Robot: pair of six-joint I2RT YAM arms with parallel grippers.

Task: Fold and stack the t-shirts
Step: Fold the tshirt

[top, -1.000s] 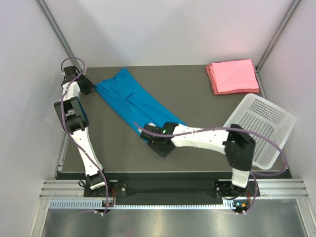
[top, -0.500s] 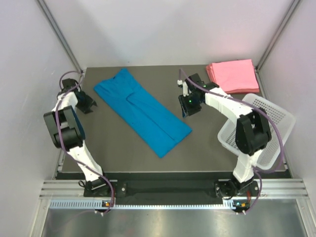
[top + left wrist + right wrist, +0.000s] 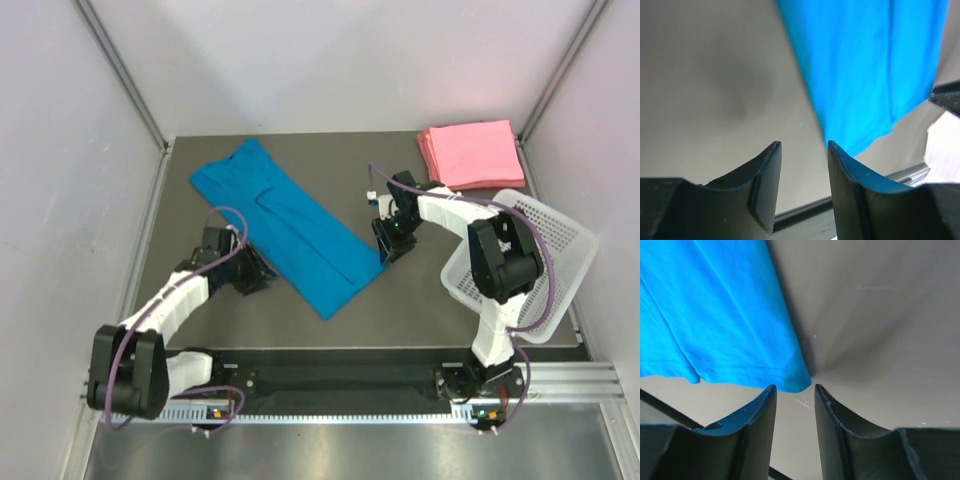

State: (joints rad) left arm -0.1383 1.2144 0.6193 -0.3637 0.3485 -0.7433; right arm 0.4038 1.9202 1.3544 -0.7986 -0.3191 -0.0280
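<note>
Table [image 3: 420, 300] — blue t-shirt [image 3: 290, 225] flat, pink t-shirts [image 3: 470, 152] near basket [image 3: 552, 235] — left end effector [image 3: 802, 145] spread, right end effector [image 3: 795, 387] spread.

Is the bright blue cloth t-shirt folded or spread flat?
Partly folded: the bright blue cloth t-shirt lies as a long narrow strip with sides turned in, unlike the compact pink folded t-shirts.

Dark grey table [image 3: 420, 300], plain white walls [image 3: 330, 60], aluminium rail [image 3: 590, 385] in front.

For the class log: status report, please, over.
Left tool and right tool open, empty. Bright blue cloth t-shirt flat between them, folded lengthwise, not yet on folded pink cloth stack. Nothing lying on it.
</note>
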